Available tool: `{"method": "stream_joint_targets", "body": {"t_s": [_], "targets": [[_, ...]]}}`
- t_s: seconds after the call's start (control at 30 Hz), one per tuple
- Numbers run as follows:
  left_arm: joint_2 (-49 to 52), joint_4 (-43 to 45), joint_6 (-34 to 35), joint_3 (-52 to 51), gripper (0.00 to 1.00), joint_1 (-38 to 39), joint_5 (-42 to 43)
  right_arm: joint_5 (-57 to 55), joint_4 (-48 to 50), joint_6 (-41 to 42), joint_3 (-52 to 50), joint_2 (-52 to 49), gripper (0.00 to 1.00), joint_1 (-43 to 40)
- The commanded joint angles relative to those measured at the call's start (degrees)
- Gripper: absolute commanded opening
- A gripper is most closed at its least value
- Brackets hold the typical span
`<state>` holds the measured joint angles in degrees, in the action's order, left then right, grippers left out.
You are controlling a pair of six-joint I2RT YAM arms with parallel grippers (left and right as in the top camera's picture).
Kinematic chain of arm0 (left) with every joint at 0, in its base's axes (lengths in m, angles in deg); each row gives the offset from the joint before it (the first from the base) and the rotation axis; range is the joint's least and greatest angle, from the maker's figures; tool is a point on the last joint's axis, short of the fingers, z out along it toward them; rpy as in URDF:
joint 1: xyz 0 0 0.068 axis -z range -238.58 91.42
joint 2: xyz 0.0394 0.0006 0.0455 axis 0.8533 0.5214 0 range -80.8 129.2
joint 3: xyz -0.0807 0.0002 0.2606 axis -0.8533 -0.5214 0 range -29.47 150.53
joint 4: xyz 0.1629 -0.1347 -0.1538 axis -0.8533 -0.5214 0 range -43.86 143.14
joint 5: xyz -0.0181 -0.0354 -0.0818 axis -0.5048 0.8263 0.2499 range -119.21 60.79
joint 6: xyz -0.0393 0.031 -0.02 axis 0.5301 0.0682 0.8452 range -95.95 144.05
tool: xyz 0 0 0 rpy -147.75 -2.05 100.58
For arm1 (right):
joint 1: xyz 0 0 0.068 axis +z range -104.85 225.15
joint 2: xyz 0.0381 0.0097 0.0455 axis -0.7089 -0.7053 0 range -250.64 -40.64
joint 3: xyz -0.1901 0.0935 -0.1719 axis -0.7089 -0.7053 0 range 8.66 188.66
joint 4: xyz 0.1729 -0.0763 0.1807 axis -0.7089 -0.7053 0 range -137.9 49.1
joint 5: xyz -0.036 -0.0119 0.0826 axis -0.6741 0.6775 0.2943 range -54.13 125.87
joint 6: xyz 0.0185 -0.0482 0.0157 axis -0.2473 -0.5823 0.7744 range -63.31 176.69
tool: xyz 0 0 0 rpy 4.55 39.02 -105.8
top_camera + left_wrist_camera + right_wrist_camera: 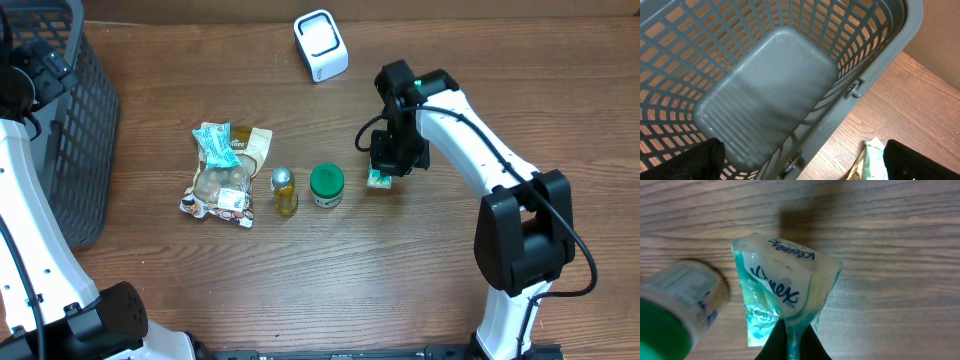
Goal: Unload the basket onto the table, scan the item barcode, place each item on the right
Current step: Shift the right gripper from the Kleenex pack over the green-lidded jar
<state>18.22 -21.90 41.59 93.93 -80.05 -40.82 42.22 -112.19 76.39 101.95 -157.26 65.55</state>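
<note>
My right gripper (792,342) is shut on the edge of a teal and white Kleenex tissue pack (785,290), which hangs pinched between the black fingers just above the wood. From overhead the pack (378,180) peeks out under the right gripper (392,160), right of centre. A white barcode scanner (321,45) stands at the back of the table. The left gripper (802,165) is open, empty and wide over the rim of the grey basket (765,95). No barcode shows on the pack.
A green-lidded jar (326,185) stands just left of the pack, blurred in the right wrist view (675,310). A small yellow bottle (284,190) and snack bags (225,175) lie further left. The basket (70,120) fills the left edge.
</note>
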Motion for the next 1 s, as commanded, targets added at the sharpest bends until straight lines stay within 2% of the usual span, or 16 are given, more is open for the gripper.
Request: {"method": "stream_joint_targets", "body": {"t_s": [0.0,0.1,0.13,0.2,0.23,0.27,0.3,0.37,0.5,0.57,0.6,0.77,0.97], "targets": [[0.31,0.24,-1.03,0.5,1.0,-0.15,-0.15,-1.16,2.01,-0.26,-3.34,1.68,0.04,0.15],[0.31,0.24,-1.03,0.5,0.99,-0.15,-0.15,-1.2,3.41,-0.26,-5.09,1.68,0.05,0.15],[0.31,0.24,-1.03,0.5,1.0,-0.15,-0.15,-1.2,3.76,-0.26,-5.42,1.68,0.09,0.13],[0.31,0.24,-1.03,0.5,1.0,-0.15,-0.15,-1.2,4.15,-0.26,-5.73,1.68,0.27,0.13],[0.31,0.24,-1.03,0.5,1.0,-0.15,-0.13,-1.2,4.17,-0.26,-5.73,1.68,0.44,0.13],[0.31,0.24,-1.03,0.5,1.0,-0.15,-0.15,-1.2,4.22,-0.26,-5.73,1.68,0.53,0.13],[0.31,0.24,-1.03,0.5,1.0,-0.15,-0.15,-1.2,4.24,-0.28,-5.73,1.68,0.59,0.13],[0.31,0.24,-1.03,0.5,1.0,-0.15,-0.15,-1.18,4.61,-0.17,-5.68,1.68,0.59,0.13],[0.31,0.24,-1.03,0.5,0.99,-0.15,-0.15,1.22,4.04,5.66,-1.11,2.78,0.59,0.22],[0.31,0.24,-1.03,0.5,0.99,-0.15,-0.15,3.17,3.69,6.1,3.5,3.76,0.74,0.48],[0.31,0.24,-1.03,0.5,1.0,-0.15,-0.15,3.34,2.82,7.48,6.91,4.31,0.76,0.74],[0.31,0.24,-1.03,0.5,1.0,-0.15,-0.15,2.86,0.04,9.4,14.82,4.76,0.75,2.91],[0.31,0.24,-1.03,0.5,0.99,-0.15,-0.15,1.03,0.09,13.64,13.0,4.55,0.76,6.93]]}}
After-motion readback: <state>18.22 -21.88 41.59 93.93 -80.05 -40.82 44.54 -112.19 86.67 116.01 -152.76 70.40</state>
